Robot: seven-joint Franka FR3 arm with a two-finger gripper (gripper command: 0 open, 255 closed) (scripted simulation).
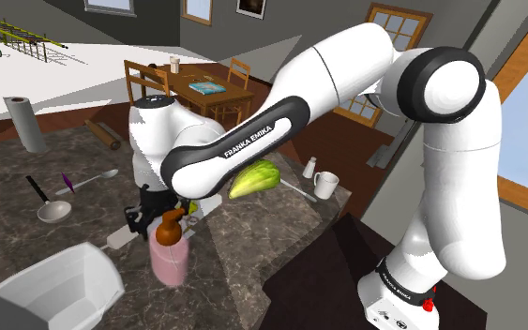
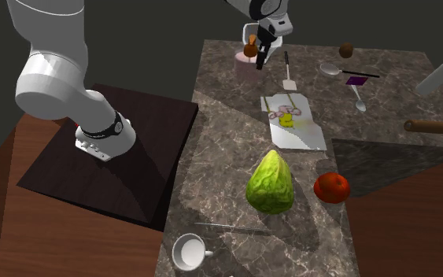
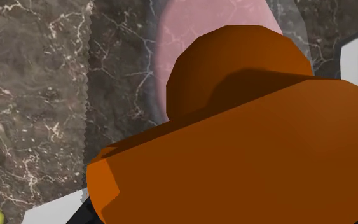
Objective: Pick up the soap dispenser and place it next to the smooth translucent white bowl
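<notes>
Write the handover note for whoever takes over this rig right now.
Gripper: down at the orange pump head of the soap dispenser; whether it grips cannot be told.
Dispenser: upright on the counter, with a gap between it and the white bowl at the shoulder view's lower left.
Done: gripper brought to the dispenser.
Left: confirm the grip, lift, set the dispenser down beside the bowl, release.
</notes>
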